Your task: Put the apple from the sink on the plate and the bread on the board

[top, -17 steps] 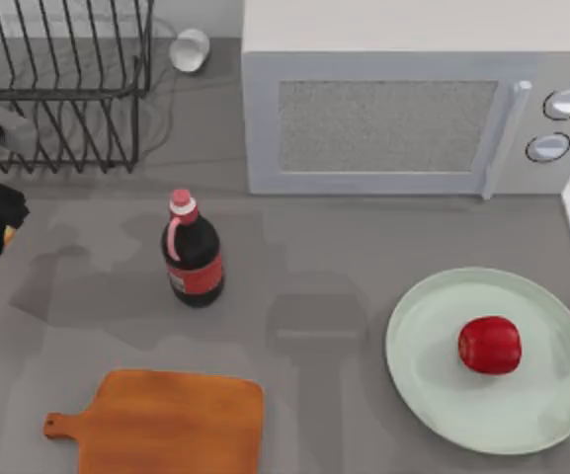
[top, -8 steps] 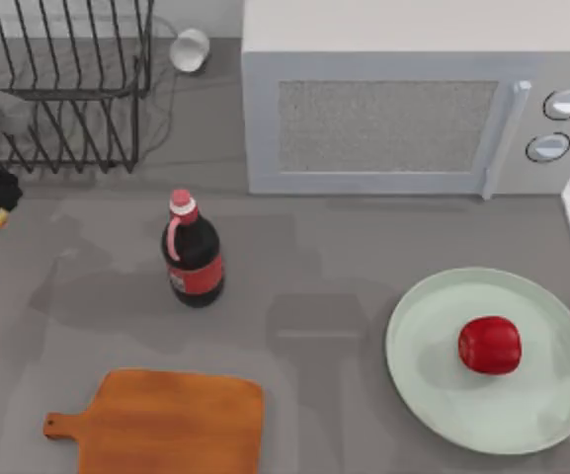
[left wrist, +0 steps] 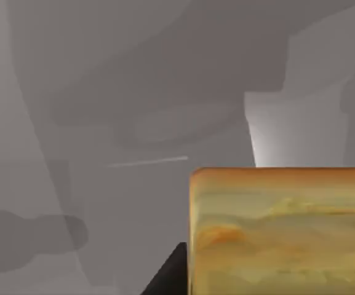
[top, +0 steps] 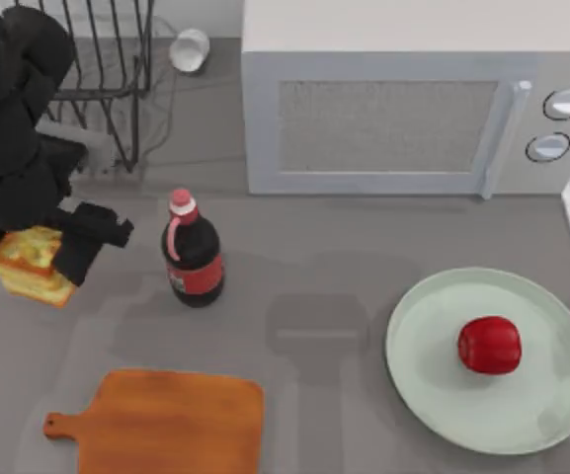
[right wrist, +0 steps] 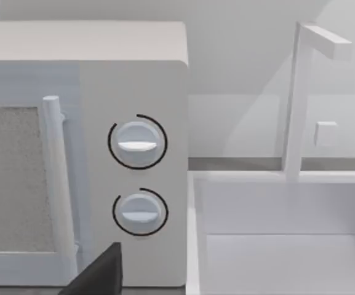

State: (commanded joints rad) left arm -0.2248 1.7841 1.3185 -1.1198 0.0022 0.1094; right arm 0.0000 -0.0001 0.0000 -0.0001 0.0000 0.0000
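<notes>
The left claw [top: 52, 259] is closed on the bread [top: 30, 263], held above the grey surface [top: 344, 286] at nine o'clock of the cola bottle [top: 193, 252]. The board [top: 171, 423] lies at five o'clock of the bread. The apple [top: 489, 345] sits on the plate [top: 433, 395].

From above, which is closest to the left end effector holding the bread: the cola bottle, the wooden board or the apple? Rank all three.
From the left end effector gripping the bread:
1. Cola bottle, just to its right.
2. Board, at the near edge.
3. Apple, far right on the plate.
</notes>
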